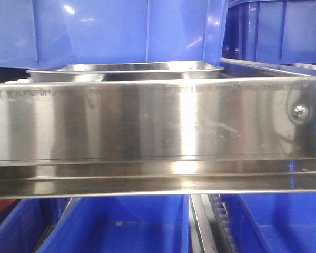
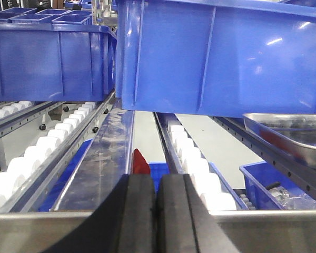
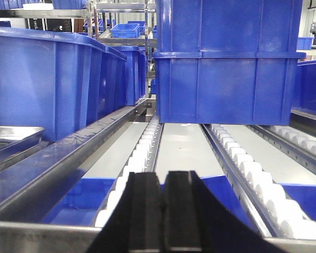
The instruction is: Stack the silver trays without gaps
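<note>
Left gripper (image 2: 157, 211) was closed, pads pressed together with nothing between them; right gripper (image 3: 162, 211) was likewise closed and empty. Both wrist views looked down the roller lanes from low at the shelf's front edge. We found the silver tray (image 1: 126, 67) on the shelf behind the steel rail (image 1: 147, 121), close by a blue bin (image 1: 121, 31), its broad side running across the front view. From the left wrist it lay off to the right; from the right wrist it showed at the far left edge. We judged it sat between the arms. We could not tell which arm was nearer, nor whether several trays were nested there.
</note>
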